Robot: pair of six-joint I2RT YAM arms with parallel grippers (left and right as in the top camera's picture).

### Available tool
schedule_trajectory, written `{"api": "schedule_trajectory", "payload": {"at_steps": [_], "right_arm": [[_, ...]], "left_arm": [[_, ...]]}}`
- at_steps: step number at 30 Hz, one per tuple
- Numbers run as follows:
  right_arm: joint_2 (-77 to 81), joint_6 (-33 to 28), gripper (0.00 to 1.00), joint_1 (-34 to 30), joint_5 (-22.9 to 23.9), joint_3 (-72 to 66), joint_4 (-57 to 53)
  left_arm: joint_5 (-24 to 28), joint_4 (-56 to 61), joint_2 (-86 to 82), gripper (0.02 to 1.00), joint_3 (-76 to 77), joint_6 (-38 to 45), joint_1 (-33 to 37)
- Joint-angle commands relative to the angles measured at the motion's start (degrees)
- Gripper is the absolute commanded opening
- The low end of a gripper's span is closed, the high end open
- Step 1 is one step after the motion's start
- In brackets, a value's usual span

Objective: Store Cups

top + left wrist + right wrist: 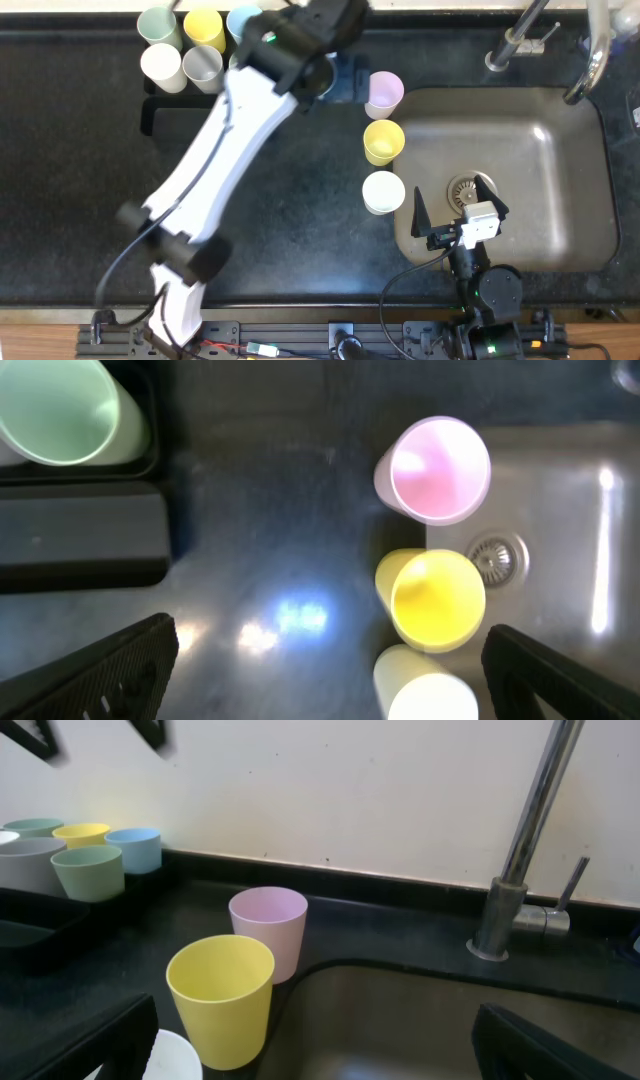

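Three cups stand in a row on the black counter along the sink's left edge: a pink cup (385, 92) (438, 468) (268, 930), a yellow cup (383, 142) (432, 598) (220, 995) and a white cup (382, 192) (425, 690) (175, 1055). My left gripper (335, 80) (330, 630) hangs open above the counter between the tray and the pink cup, holding nothing. My right gripper (453, 200) (315, 1010) is open and empty, low over the sink beside the white cup.
A black tray (150, 110) (90, 530) at the back left holds several upright cups, among them a green cup (160, 25) (65, 410), a blue cup (133, 848) and a grey cup (203, 65). A faucet (520, 40) (520, 850) rises behind the steel sink (540, 130).
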Motion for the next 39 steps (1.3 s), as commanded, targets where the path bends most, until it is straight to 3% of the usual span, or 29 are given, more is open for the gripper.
{"api": "schedule_trajectory", "payload": {"at_steps": [1, 22, 24, 27, 28, 30, 31, 34, 39], "right_arm": [[-0.44, 0.00, 0.998, -0.22, -0.55, -0.76, 0.37], [-0.44, 0.00, 0.998, -0.22, -0.55, -0.76, 0.37], [-0.44, 0.00, 0.998, -0.22, -0.55, -0.76, 0.37], [-0.44, 0.00, 0.996, -0.22, -0.55, -0.76, 0.37], [-0.44, 0.00, 0.998, -0.22, -0.55, -0.76, 0.37], [-0.44, 0.00, 0.996, -0.22, -0.55, -0.76, 0.37], [-0.44, 0.00, 0.998, -0.22, -0.55, -0.76, 0.37], [-0.44, 0.00, 0.998, -0.22, -0.55, -0.76, 0.37], [-0.44, 0.00, 0.996, -0.22, -0.55, -0.76, 0.37]], "left_arm": [[-1.55, -0.39, 9.60, 1.000, 7.21, -3.85, -0.17], [2.32, 13.29, 24.76, 0.982, 9.22, -4.46, -0.20], [2.34, 13.31, 26.03, 0.884, 9.22, -4.44, -0.20], [2.27, 13.31, 26.71, 0.560, 9.22, -4.39, -0.20], [2.25, 13.51, 26.71, 0.492, 9.22, -4.39, -0.20], [2.34, 14.49, 26.69, 0.290, 9.22, -4.39, -0.20], [2.32, 15.19, 26.69, 0.077, 9.22, -4.37, -0.20], [2.21, 15.28, 25.35, 0.034, 9.20, -2.43, -0.20], [-3.98, 15.10, 15.72, 0.034, 9.07, 5.01, 0.39]]}}
